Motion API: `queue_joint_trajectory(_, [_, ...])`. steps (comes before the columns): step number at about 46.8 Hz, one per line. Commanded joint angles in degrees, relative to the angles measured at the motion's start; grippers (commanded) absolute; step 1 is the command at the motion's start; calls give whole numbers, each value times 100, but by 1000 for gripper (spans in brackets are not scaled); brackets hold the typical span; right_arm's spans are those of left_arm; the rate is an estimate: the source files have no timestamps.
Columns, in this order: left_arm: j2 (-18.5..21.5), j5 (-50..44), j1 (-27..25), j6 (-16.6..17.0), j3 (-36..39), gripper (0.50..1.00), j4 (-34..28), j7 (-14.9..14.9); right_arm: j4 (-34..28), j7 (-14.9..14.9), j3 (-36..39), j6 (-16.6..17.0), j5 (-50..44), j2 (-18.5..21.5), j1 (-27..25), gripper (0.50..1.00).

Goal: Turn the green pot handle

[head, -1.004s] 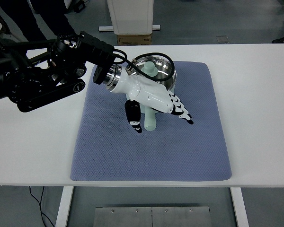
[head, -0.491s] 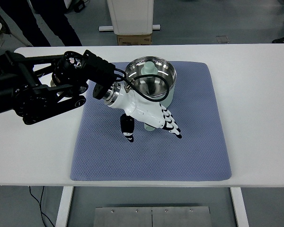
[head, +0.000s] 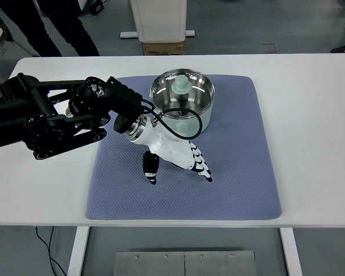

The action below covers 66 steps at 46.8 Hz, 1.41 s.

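**Blue mat, green pot, hand lowered**

Blue-grey mat (head: 236,184) covers the white table (head: 316,144). Left hand (head: 175,154): white with black fingertips, fingers spread and relaxed, holding nothing, now nearer the table's front edge than a second ago and still over the handle. Judgement: whether the turn has begun is uncertain. Green pot (head: 182,102): just behind the hand, steel interior, pale green lid knob (head: 180,85) seemingly inside; handle hidden behind the wrist. Right arm: absent.
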Motion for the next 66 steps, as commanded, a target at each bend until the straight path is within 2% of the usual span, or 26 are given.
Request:
queue_joint_trajectory(1, [-59,141,8,8,21,1000,27,0,0,0,0,2,0,0,0,1000])
queue_joint_trajectory(18, [-173,353,-19,218,30,1000,229,0,0,0,0,2,0,0,0,1000])
queue_joint_trajectory(66, [-16,783,-282,201,179,1000,265,0,0,0,0,2,0,0,0,1000])
